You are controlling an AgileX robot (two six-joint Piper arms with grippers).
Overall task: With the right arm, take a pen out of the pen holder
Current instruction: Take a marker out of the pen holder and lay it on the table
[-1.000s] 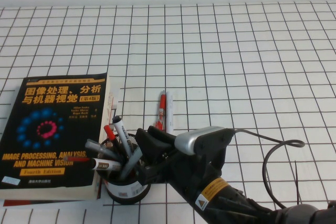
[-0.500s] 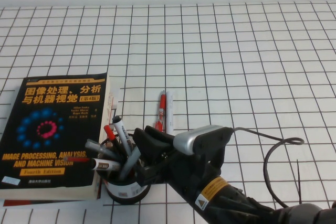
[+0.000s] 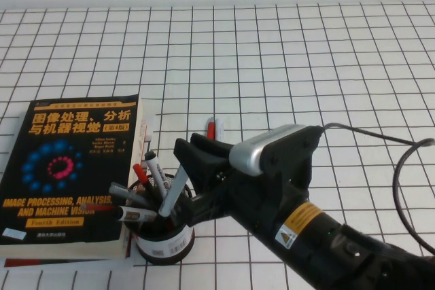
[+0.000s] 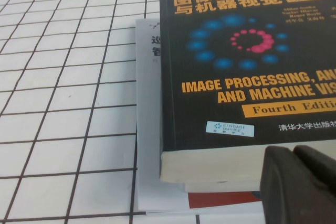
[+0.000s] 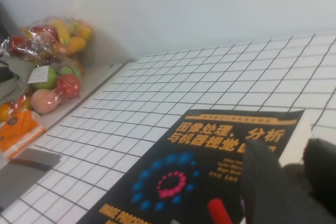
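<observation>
A black pen holder (image 3: 163, 241) with several pens stands at the near edge, beside the book's right side. My right gripper (image 3: 190, 151) hangs just above it, shut on the upper end of a grey pen (image 3: 175, 187). That pen is tilted, with its lower end still inside the holder. A black-capped marker (image 3: 155, 168) and a red pen (image 3: 141, 170) stick up beside it. In the right wrist view the two dark fingers (image 5: 265, 179) close on a dark pen end, with a red cap (image 5: 218, 211) below. My left gripper (image 4: 302, 179) is shut and rests by the book's corner.
A black textbook (image 3: 68, 168) lies on other books at the left, seen close in the left wrist view as the book (image 4: 247, 56). A red-and-white pen (image 3: 211, 128) lies on the grid table beyond the gripper. A bag of toy fruit (image 5: 50, 72) sits off the table's far left.
The right gripper's jaws closed on the grey pen, then the arm rose and drew back a little, lifting the pen partway up out of the holder.
</observation>
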